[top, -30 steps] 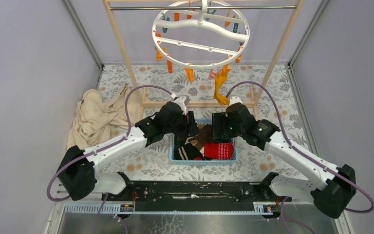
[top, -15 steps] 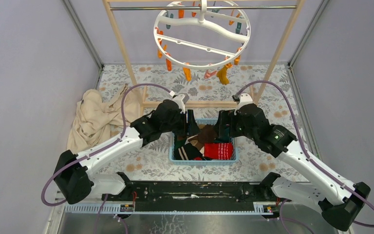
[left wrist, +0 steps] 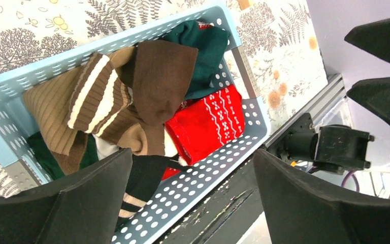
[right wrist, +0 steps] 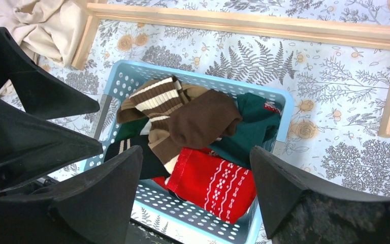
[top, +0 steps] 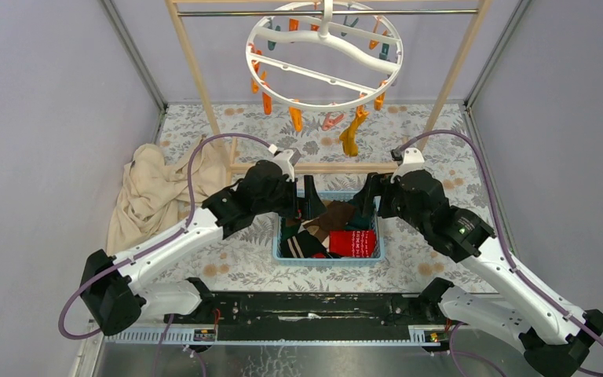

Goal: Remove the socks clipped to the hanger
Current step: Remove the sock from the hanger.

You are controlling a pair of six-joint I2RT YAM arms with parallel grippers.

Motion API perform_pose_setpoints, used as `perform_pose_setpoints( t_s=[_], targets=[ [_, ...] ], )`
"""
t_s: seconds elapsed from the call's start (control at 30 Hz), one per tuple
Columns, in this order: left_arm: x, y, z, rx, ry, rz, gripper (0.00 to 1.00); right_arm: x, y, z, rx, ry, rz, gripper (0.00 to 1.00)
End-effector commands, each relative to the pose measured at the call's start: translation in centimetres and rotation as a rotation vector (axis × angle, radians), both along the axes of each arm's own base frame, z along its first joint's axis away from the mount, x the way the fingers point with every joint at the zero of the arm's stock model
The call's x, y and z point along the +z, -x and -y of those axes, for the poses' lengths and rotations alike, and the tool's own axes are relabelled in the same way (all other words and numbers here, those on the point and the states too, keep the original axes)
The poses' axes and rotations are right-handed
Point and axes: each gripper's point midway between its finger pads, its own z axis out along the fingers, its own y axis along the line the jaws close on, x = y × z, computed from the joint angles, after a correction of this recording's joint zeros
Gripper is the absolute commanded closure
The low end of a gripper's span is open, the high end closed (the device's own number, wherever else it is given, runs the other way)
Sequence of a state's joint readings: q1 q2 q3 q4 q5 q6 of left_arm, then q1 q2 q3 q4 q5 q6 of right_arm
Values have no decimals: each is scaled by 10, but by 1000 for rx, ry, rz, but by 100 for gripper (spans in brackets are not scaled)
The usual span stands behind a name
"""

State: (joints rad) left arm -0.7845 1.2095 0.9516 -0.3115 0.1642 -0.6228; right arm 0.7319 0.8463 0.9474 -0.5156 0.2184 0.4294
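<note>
Floral-print mat (top: 306,149) covered the table, w/ a light blue basket (top: 326,258) sitting right under both sets of jaws. Left gripper (left wrist: 192,152) was spread wide, nothing between the fingers. Same for the right gripper (right wrist: 195,150), gaping and empty. They hovered over the basket, one from each side, not touching each other.

Straight below the jaws lay a pile of socks (right wrist: 193,127): a red patterned one (left wrist: 208,124), a plain brown one (left wrist: 162,86) on top, a brown & white striped one (left wrist: 94,99), and a dark green one (left wrist: 203,46) at a corner.

Well beyond the fingertips and higher up, the hanger (top: 327,31) hung from the wooden rack (top: 196,75) — one mustard sock (top: 350,135) was clipped at its near edge, next to orange clips (top: 294,118). Beige cloth (top: 153,188) lay crumpled off to the outer side of the left jaws.
</note>
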Motion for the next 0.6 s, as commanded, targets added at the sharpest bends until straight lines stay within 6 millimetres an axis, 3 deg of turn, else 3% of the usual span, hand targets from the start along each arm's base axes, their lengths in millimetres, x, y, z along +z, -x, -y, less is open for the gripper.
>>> perform_pose_setpoints(
  t_s=[0.0, 0.23, 0.57],
  targets=[
    [16, -3, -4, 14, 14, 39, 1, 45, -15, -3, -23, -66, 121, 17],
    [17, -2, -7, 25, 22, 44, 1, 64, -28, -12, -24, -100, 194, 24],
    [18, 1, -8, 19, 26, 44, 1, 90, -54, -15, -97, -194, 382, 22]
  ],
)
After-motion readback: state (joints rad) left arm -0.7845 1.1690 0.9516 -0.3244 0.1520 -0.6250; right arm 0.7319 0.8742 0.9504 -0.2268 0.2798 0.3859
